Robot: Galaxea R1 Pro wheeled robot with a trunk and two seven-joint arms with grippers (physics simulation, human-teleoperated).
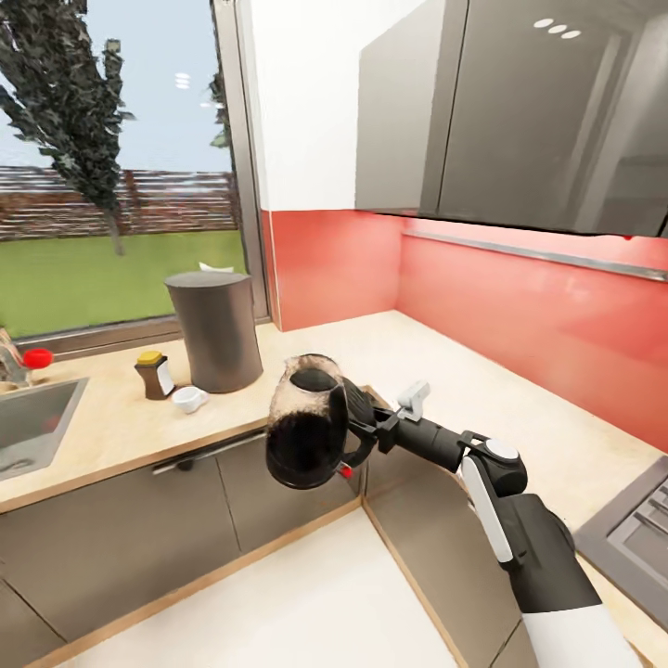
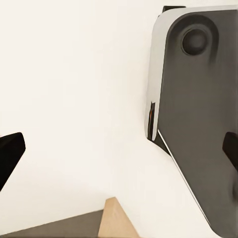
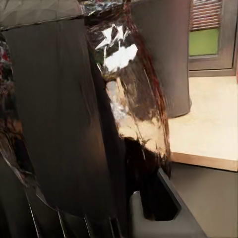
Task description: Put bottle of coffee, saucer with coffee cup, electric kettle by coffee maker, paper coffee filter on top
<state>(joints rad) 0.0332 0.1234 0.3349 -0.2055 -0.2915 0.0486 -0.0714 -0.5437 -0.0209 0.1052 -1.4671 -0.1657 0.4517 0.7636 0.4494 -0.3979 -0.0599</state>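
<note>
On the bench [image 1: 445, 362] we see the coffee maker [image 1: 215, 329] with the coffee bottle [image 1: 154, 374] and coffee cup [image 1: 189, 399] beside it; a saucer is not discernible. Our right claw [image 1: 364, 431] pinches the electric kettle [image 1: 306, 422] by its handle, off the bench edge: placement remains. Left claw fingers [image 2: 9, 156] stand spread.

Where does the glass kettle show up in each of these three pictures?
Head view: the electric kettle hangs in the middle, held by its handle in the right tool, in front of the cabinet fronts.
Right wrist view: the kettle looms close, covering most of the picture.
Left wrist view: I see no kettle.
Shared landmark: the coffee maker, seen behind the kettle in the right wrist view.
</note>
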